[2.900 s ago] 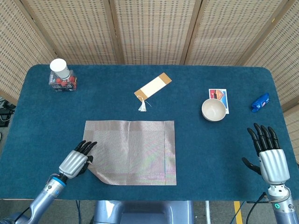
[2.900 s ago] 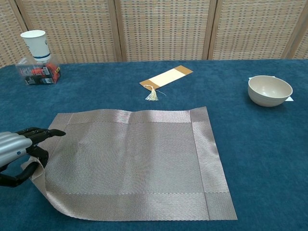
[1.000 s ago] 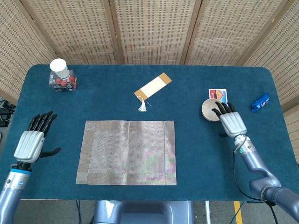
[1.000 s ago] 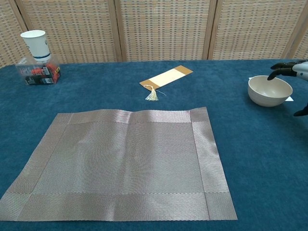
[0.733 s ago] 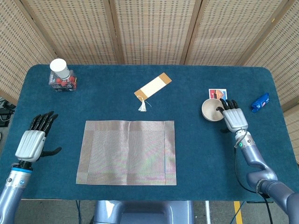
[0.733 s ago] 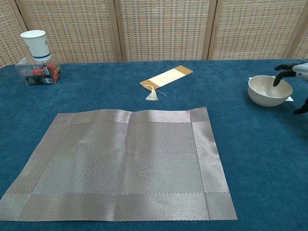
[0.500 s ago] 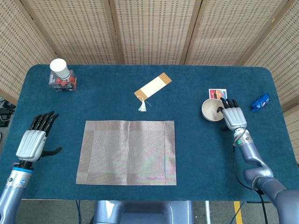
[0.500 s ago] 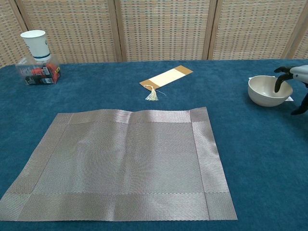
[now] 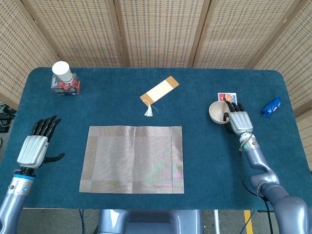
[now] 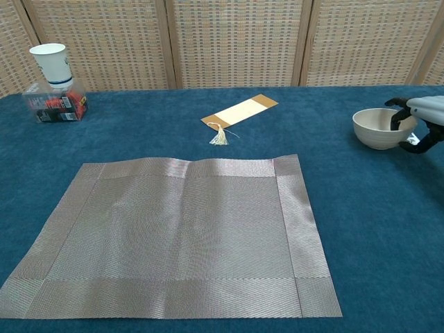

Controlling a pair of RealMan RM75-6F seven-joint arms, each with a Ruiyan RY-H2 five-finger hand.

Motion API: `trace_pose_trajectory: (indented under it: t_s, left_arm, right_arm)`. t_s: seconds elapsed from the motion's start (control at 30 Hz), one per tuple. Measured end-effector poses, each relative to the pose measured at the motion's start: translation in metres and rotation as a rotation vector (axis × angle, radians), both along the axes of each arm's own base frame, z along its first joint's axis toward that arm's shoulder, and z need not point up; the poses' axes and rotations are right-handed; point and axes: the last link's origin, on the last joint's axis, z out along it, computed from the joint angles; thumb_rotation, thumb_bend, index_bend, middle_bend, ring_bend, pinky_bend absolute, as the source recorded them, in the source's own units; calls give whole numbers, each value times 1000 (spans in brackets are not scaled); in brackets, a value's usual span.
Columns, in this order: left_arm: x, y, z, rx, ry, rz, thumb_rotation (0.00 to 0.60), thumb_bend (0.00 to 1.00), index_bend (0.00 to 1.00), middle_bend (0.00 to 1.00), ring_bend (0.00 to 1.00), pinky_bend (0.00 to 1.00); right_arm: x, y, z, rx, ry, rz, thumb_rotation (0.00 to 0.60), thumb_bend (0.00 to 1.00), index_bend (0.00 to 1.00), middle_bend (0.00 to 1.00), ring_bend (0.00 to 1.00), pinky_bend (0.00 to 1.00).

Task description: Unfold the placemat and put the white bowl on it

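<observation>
The grey woven placemat (image 9: 132,159) (image 10: 180,236) lies unfolded and flat at the front middle of the blue table. At the right stands the white bowl (image 9: 216,111) (image 10: 372,129). My right hand (image 9: 238,120) (image 10: 420,115) holds the bowl's right rim, with fingers hooked inside the bowl and the thumb outside it. My left hand (image 9: 33,146) hovers left of the placemat, fingers spread and holding nothing. The chest view does not show the left hand.
A paper cup (image 9: 62,71) (image 10: 51,62) stands on a clear box (image 9: 65,87) (image 10: 54,105) at the back left. A tasselled bookmark (image 9: 159,90) (image 10: 240,111) lies behind the placemat. A colourful card (image 9: 229,97) and a blue packet (image 9: 271,107) lie at the right.
My right hand moved from the table's front right to the bowl and closed over its rim. The bowl shifted slightly left. The left hand let go of the placemat and withdrew left.
</observation>
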Motion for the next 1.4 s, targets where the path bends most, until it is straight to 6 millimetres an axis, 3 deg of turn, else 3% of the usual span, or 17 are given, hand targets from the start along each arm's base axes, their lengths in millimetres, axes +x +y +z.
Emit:
trace_pose_trajectory:
  t_s: [0.23, 0.8, 1.1, 1.4]
  left_arm:
    - [0, 1, -2, -3, 4, 2, 600, 0, 0, 0, 0, 0]
    - [2, -1, -2, -6, -9, -6, 600, 0, 0, 0, 0, 0]
    - [3, -2, 0, -11, -30, -16, 600, 0, 0, 0, 0, 0]
    - [3, -3, 4, -17, -51, -22, 600, 0, 0, 0, 0, 0]
  right_arm:
    - [2, 0, 1, -29, -33, 31, 600, 637, 744, 31, 0, 0]
    - [19, 8, 14, -99, -114, 194, 600, 617, 772, 78, 0, 0]
    - [48, 19, 16, -111, -221, 339, 600, 611, 773, 87, 0, 0]
    - [101, 42, -4, 18, -345, 503, 600, 608, 773, 100, 0, 0]
